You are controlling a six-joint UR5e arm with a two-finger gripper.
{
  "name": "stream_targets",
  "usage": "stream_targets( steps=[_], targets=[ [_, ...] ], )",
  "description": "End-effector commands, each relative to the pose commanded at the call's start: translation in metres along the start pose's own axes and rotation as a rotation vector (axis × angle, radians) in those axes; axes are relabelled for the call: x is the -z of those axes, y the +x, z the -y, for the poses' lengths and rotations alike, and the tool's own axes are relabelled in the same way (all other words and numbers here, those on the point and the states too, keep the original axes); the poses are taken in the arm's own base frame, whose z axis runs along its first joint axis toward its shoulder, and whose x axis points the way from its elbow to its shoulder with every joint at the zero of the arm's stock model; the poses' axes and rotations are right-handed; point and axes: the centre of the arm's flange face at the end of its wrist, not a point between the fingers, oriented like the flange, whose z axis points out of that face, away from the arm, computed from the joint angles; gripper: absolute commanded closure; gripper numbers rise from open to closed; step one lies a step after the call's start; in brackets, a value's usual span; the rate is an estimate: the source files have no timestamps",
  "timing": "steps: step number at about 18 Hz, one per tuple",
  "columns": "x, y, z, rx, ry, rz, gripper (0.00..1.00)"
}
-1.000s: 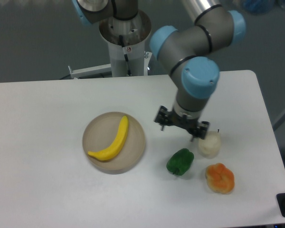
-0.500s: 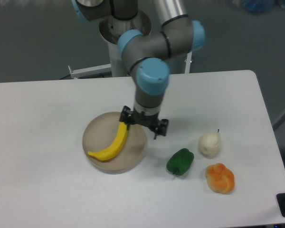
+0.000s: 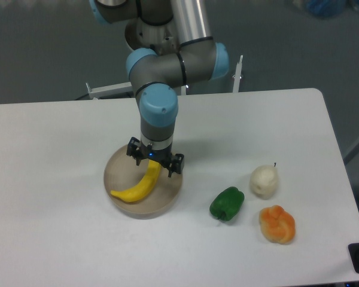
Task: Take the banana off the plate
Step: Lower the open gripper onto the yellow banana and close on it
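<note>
White table (image 3: 60, 149) against a dark grey backdrop, arm's pale pedestal at the far edge. Gripper (image 3: 155, 162) poised over the upper end of the banana (image 3: 140, 185), fingers spread wide to either side of the fruit, nothing clasped between them. Banana lying flat on the plate (image 3: 167, 194), curving away from the gripper toward the near left, its top tip hidden beneath the tool. Plate directly under and around the gripper, rim showing on the near and right sides.

Off to the gripper's right and nearer the camera: green pepper (image 3: 227, 203), well apart from the plate. Further right, white pear-shaped fruit (image 3: 264, 181) with a small dark stem, and just in front of it a lumpy orange fruit (image 3: 277, 223). None of these between gripper and banana; path down onto the fruit unobstructed.

Compared with half a second ago: gripper shifted leftward from the plate's right rim to a spot above the banana's top end, wrist swung along with it. Banana, plate and the three loose fruits unmoved.
</note>
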Motion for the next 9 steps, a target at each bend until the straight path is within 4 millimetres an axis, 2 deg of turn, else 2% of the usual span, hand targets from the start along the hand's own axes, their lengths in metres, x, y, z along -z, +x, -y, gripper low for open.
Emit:
stream_targets(
  steps=[7,9],
  targets=[
    [-0.013,0.006,0.002,-0.012,-0.017,-0.007,0.00],
    [-0.017,0.005,0.002,-0.012,-0.031,0.000,0.13]
  ],
)
